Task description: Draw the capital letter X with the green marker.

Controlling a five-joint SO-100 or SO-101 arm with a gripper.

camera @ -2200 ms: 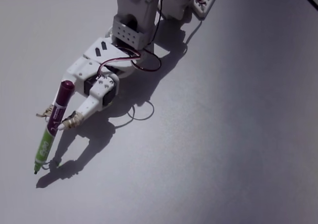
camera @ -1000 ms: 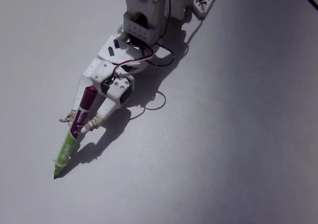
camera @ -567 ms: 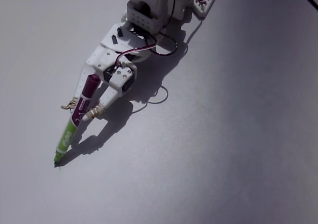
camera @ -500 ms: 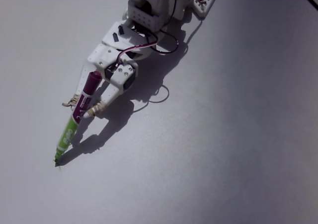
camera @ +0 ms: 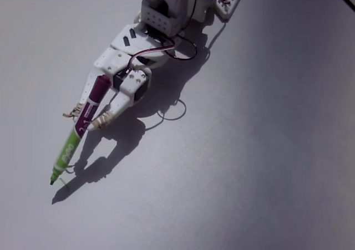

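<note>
**Marker tip above the surface**

White two-finger gripper (camera: 87,120) is extended down-left from the arm, fingers closed on the green-and-maroon marker (camera: 77,129). Marker is seen projecting beyond the fingertips, tilted, dark tip above the pale grey table (camera: 249,167).

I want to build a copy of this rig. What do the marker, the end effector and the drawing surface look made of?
Marker: smooth plastic, glossy green and maroon barrel. End effector: matte white plastic, probably 3D-printed; the tan wraps at its fingertips look like rubber bands or tape. Surface: matte, pale and uniform, perhaps paper or board; I cannot tell which.
</note>
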